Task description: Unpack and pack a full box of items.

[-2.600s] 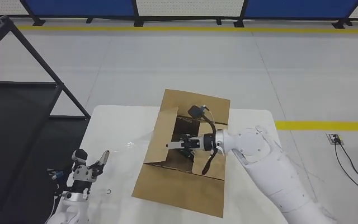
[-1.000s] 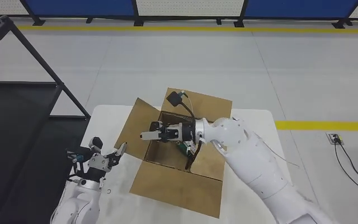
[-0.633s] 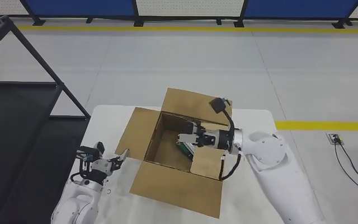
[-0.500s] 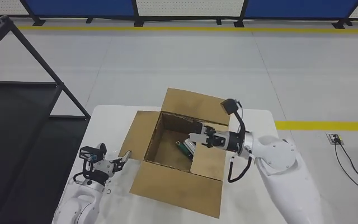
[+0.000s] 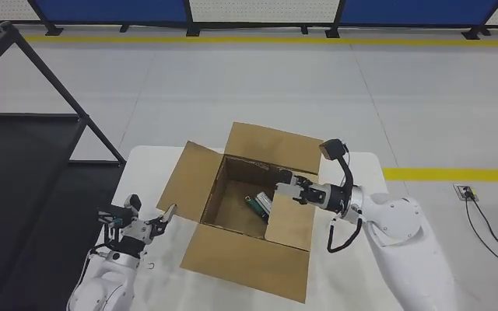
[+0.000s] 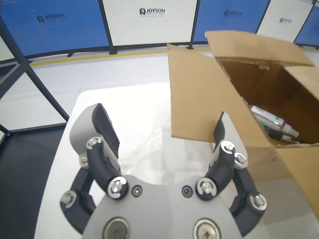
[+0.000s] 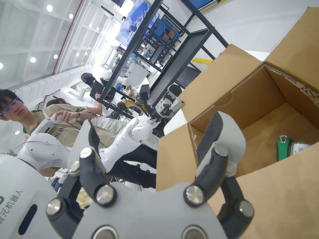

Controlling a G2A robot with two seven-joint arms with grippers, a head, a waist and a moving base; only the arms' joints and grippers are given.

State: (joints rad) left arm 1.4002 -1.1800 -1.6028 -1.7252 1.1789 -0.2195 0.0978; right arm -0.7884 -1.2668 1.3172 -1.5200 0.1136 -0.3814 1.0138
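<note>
Inside box (image 5: pixel 241 268), green item (image 7: pixel 282 148), white tubes (image 6: pixel 271 121), left end effector (image 6: pixel 160 114) spread

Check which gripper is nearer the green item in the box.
Right. The right gripper hangs over the box, close to the green item; the left gripper is outside the box, beyond its spread side flap.

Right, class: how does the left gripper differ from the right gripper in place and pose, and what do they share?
The left gripper is outside the box, over the table by the spread left flap; the right gripper is over the box's open top, near the items inside. The left gripper points past the box's left side, toward the far barriers; the right gripper points in from the box's right. Both are open and empty.
</note>
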